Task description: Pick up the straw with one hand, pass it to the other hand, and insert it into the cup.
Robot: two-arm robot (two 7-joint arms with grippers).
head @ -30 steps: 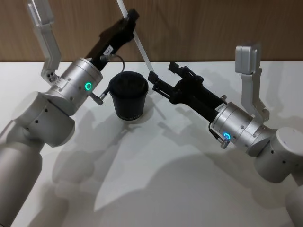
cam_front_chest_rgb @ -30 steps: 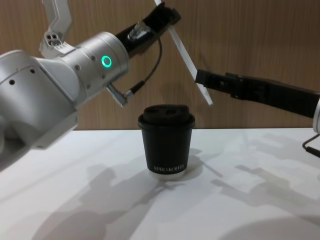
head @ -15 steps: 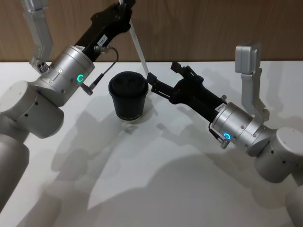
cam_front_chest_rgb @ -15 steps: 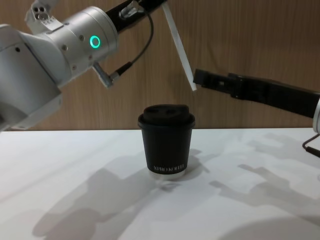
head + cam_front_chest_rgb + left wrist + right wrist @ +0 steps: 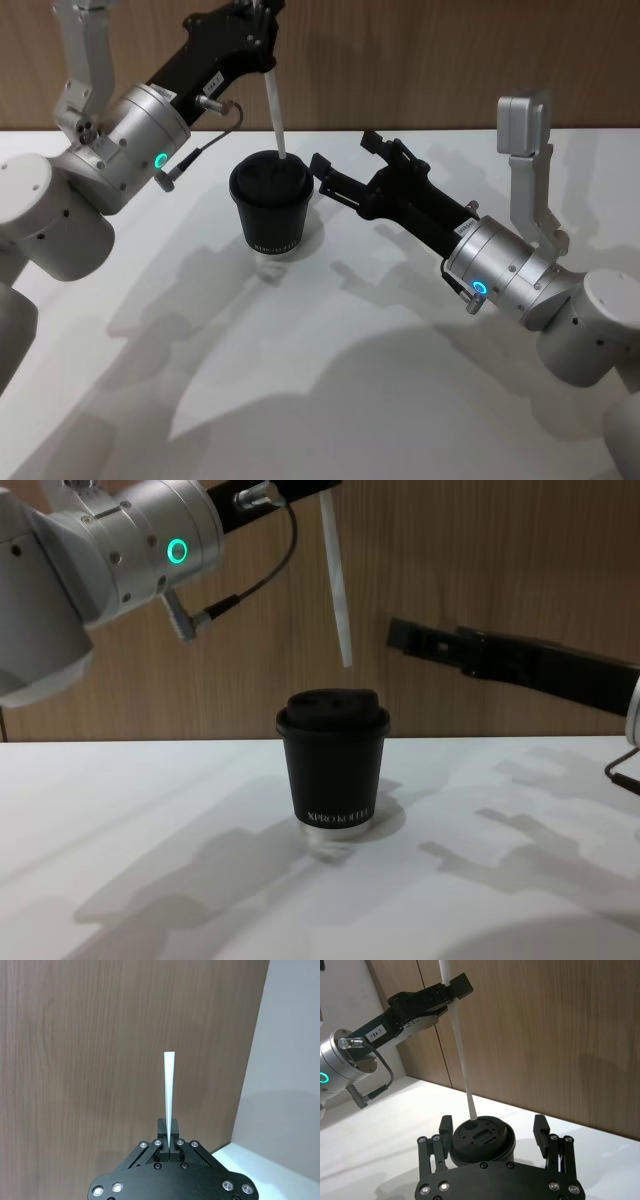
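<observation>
Left gripper: raised high over the far side of the table, reaching forward and inward from the silver wrist with the green ring; fingers clenched on the upper part of the straw, pinch seen head-on in the left wrist view.
Left arm pose: forearm slopes up from the robot's left toward the wooden wall; thin dark cable loops below the wrist.
Straw: hangs nearly upright from the left gripper, slightly tilted; chest view shows its lower tip above the cup lid, a clear gap between them, not inserted. Right wrist view puts the tip over the lid's far edge.
Cup: upright on the table, lid on, white lettering near its base, between the two arms.
Right gripper: held level just beside the cup on the robot's right, pointing at it; fingers spread apart, grasping nothing, cup framed between them in the right wrist view.
Right arm pose: extended low from the robot's right, wrist ring lit.
</observation>
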